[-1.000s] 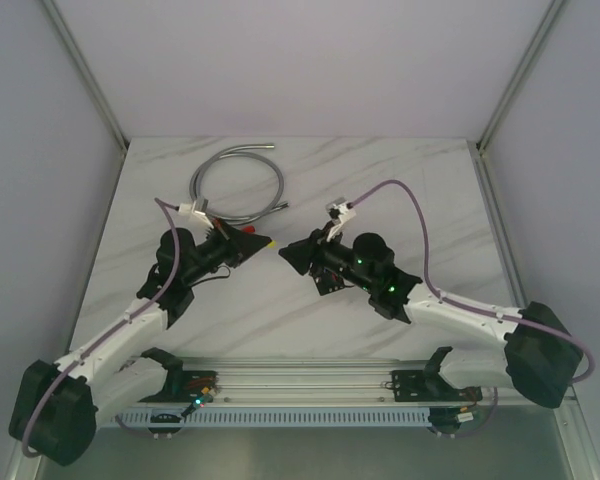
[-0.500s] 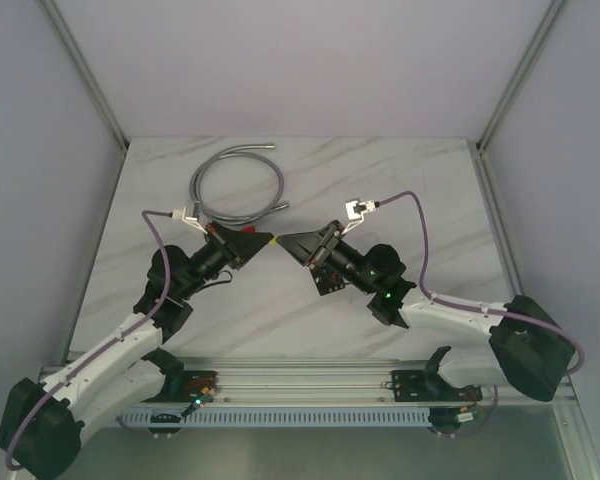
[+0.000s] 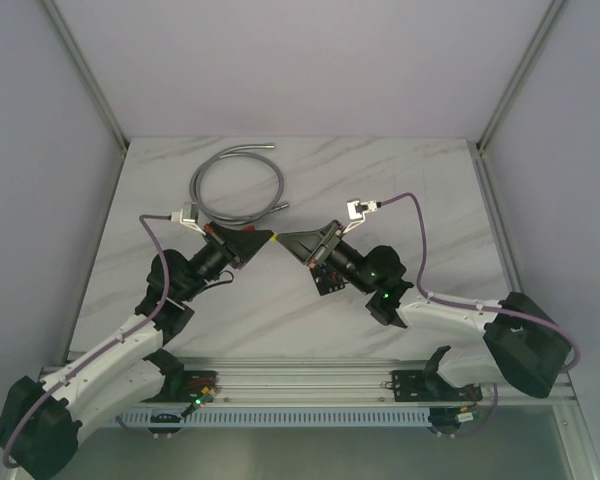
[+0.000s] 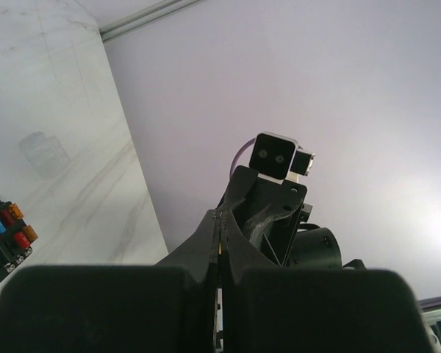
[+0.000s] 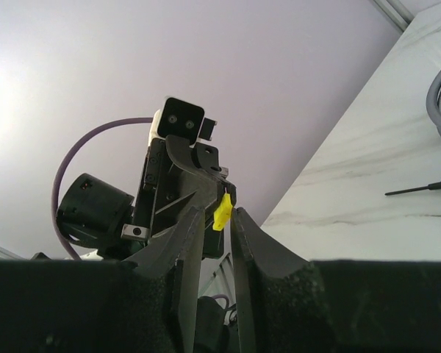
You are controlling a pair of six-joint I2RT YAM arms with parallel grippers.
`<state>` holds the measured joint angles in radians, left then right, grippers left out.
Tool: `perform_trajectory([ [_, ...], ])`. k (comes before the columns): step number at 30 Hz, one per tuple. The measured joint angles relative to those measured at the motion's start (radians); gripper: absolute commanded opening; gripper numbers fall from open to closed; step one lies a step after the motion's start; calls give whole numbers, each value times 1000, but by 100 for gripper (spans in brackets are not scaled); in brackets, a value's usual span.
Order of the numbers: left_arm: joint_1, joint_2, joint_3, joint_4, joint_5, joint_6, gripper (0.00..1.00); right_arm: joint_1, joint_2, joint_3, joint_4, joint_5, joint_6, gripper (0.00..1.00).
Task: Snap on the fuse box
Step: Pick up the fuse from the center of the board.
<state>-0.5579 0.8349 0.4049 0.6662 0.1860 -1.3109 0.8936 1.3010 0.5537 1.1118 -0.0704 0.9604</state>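
- Fuse box (image 4: 4,239) flat on the white marble table (image 3: 400,180), at the lower left edge of the left wrist view, clear of both sets of fingers.
- Slotted face turned up off the tabletop, with blue, red and orange fuses seated in it.
- Askew in that view, rows of fuses slanting up to the right.
- Roughly square and partly cut off by the frame edge, so no telling its long axis.
- Clear square cover (image 4: 44,153) faint on the marble beyond the box, not touching it.
- Left gripper (image 3: 265,240) raised above the table, fingers pressed together on a small yellow fuse (image 5: 222,212) poking out past the tips.
- Right gripper (image 3: 286,240) aimed straight back at it, tip to tip, fingers a narrow gap apart with the yellow fuse in that gap.
- No telling whether the right pads actually press on the fuse.
- Grey cable (image 5: 435,103) coiled on the far part of the table, well apart from both arms.
- Against one second ago: tips then separated by bare marble, now meeting at the fuse, and both wrists rolled, with the white wrist cameras still on the far side.
- Against half a second ago: almost the same pose, only a slight shift in the arms' near joints, with the cable in the same place.
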Motion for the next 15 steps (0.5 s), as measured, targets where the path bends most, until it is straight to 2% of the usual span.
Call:
perform_trajectory([
  [8,-11,0,-1,15,-5,-15,0,0,9,0,5,1,0,27],
  [15,-16,3,-1,15,-9,-20,0,0,9,0,7,0,-4,22],
])
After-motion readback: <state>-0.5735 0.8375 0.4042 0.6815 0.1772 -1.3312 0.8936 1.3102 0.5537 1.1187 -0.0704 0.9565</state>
